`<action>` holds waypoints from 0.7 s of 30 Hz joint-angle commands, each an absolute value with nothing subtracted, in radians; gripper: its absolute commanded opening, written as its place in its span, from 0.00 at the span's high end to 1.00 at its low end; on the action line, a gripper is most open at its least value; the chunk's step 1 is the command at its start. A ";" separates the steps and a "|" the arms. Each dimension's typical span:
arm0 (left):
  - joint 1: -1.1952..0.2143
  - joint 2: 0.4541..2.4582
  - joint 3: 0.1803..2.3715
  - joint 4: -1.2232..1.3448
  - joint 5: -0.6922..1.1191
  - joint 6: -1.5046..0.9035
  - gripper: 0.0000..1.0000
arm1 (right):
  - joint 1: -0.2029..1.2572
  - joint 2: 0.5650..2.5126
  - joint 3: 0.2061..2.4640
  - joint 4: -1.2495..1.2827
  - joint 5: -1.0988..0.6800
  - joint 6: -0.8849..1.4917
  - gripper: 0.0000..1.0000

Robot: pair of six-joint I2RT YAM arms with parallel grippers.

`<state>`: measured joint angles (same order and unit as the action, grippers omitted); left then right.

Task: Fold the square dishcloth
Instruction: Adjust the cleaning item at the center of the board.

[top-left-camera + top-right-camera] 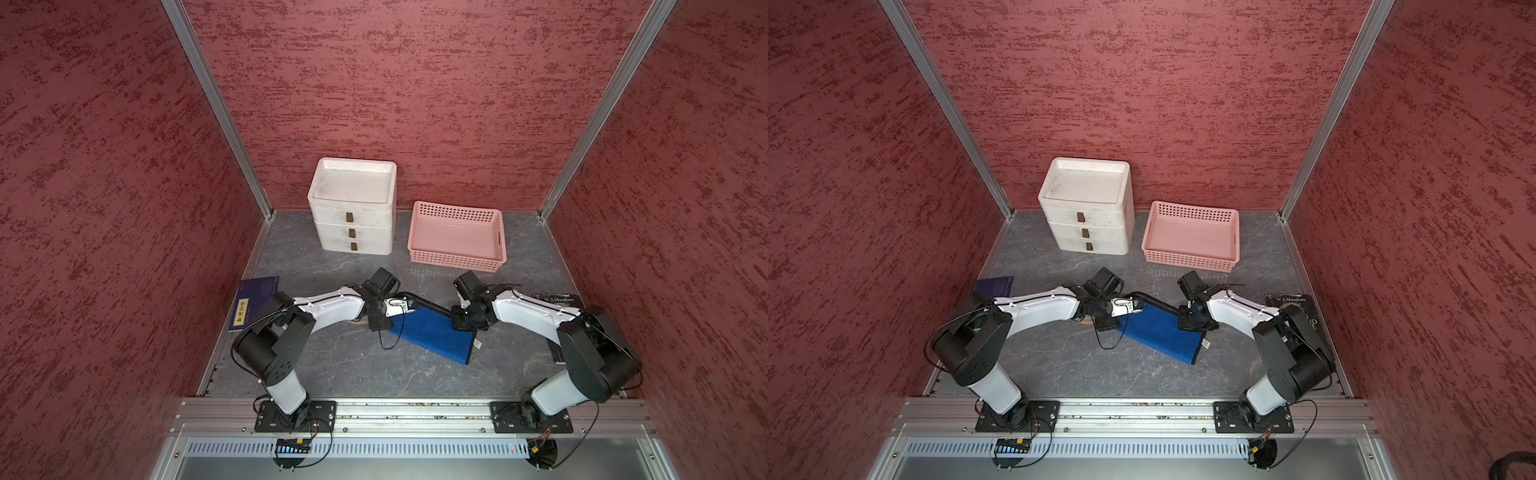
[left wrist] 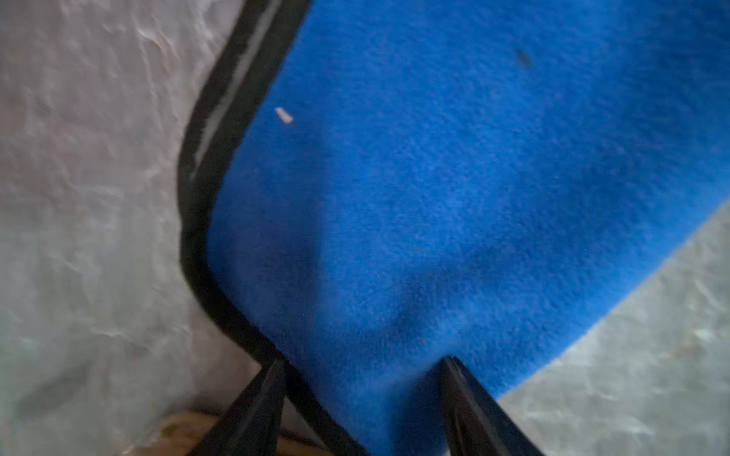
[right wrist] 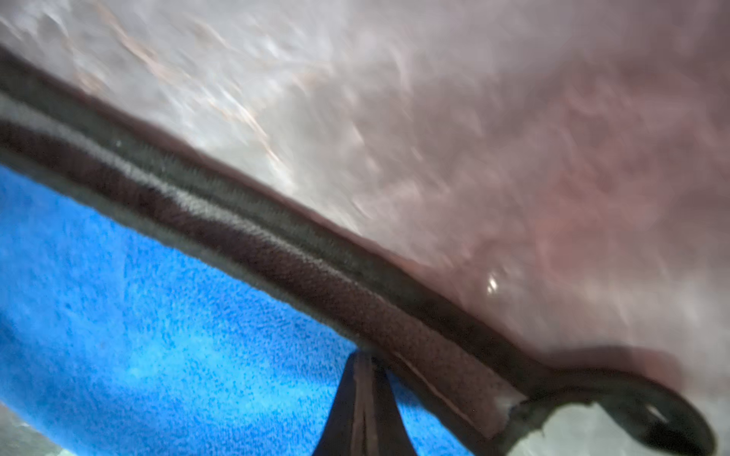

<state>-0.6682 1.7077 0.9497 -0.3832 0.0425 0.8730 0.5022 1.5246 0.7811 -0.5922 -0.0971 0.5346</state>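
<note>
One dishcloth (image 1: 432,332), left pincer (image 2: 363,360), right pincer (image 3: 361,357), one basket (image 1: 453,261)

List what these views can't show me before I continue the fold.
- Dishcloth far corners: in both top views, under the wrists.
- Whether the shut right gripper pinches cloth: right wrist view, blurred.
- Label tag: top views, too small to read.
- Dark book: top views, partly under the right arm.

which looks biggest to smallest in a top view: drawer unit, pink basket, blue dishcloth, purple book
white drawer unit and pink basket: near equal, unranked (unit's top is nearer the camera)
blue dishcloth
purple book, partly hidden
</note>
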 commanded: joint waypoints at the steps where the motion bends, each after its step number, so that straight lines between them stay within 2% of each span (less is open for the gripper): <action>1: -0.671 1.793 1.001 -0.302 -0.021 0.922 0.35 | 0.502 1.452 0.688 -0.652 -0.062 0.587 0.95; 4: -0.670 1.856 1.066 -0.257 -0.069 0.950 0.35 | 0.524 1.365 0.615 -0.649 -0.096 0.635 0.95; 10: -0.667 1.943 1.145 -0.064 -0.123 1.045 0.30 | 0.702 1.261 0.525 -0.619 -0.138 0.778 0.95; 13: -0.666 1.952 1.192 -0.048 -0.104 1.033 0.28 | 0.791 1.232 0.515 -0.585 -0.200 0.808 0.93; 18: -0.662 1.833 1.219 -0.201 -0.028 0.989 0.28 | 0.768 1.130 0.651 -0.710 -0.217 0.729 0.80; 21: -0.649 1.702 1.163 -0.308 0.007 0.980 0.27 | 0.694 1.151 0.782 -0.730 -0.253 0.648 0.78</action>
